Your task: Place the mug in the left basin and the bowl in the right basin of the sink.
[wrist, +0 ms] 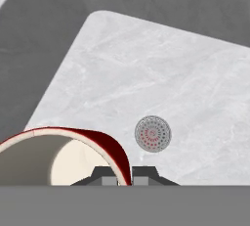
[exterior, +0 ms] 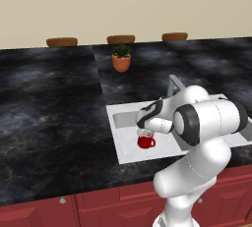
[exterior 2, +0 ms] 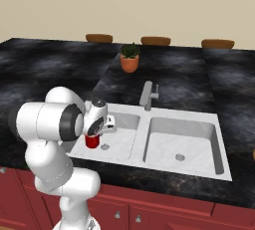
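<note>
The arm bends forward and down over the sink — its gripper pinches the rim of the mug, one finger inside, one outside. The mug hangs low in the left basin, the drain at two o'clock of it.

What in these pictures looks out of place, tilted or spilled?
Nothing stands out. The mug is upright in the left basin beside the drain, its rim pinched in the hand. The plant pot stands straight.

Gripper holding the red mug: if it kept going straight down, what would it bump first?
Probably the white floor of the left basin, near the drain. The gripper grips the mug, whose bottom likely touches first.
</note>
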Motion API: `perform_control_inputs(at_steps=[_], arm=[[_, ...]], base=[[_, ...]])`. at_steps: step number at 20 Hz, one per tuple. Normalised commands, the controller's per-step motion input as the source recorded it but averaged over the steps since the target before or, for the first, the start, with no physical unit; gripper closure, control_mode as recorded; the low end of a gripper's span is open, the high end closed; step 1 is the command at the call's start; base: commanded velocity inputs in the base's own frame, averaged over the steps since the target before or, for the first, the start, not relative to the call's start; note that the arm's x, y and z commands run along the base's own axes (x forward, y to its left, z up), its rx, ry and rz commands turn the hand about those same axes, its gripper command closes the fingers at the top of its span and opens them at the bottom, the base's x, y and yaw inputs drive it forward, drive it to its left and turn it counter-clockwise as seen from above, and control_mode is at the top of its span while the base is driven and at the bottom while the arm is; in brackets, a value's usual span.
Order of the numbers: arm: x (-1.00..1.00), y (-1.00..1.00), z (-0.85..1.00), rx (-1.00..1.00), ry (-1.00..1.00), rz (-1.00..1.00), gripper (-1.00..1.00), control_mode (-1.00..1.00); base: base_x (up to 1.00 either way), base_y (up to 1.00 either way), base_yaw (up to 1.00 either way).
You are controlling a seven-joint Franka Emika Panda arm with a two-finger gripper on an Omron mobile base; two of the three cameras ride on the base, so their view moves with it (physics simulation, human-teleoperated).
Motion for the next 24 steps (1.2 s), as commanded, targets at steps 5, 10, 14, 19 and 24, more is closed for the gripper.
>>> perform_control_inputs(at_steps=[5,10,14,19,24], arm=[[0.0,0.0,-0.17,0.0,0.0,0.0,1.0,-1.0],[0.0,0.0,-0.17,0.0,0.0,0.0,1.0,-1.0],[0.0,0.0,-0.16,0.0,0.0,0.0,1.0,-1.0],[0.0,0.0,-0.15,0.0,0.0,0.0,1.0,-1.0],[0.0,0.0,-0.16,0.0,0.0,0.0,1.0,-1.0]], base=[[0.0,0.0,0.0],[0.0,0.0,0.0],[0.0,0.0,0.0],[0.0,0.0,0.0],[0.0,0.0,0.0]])
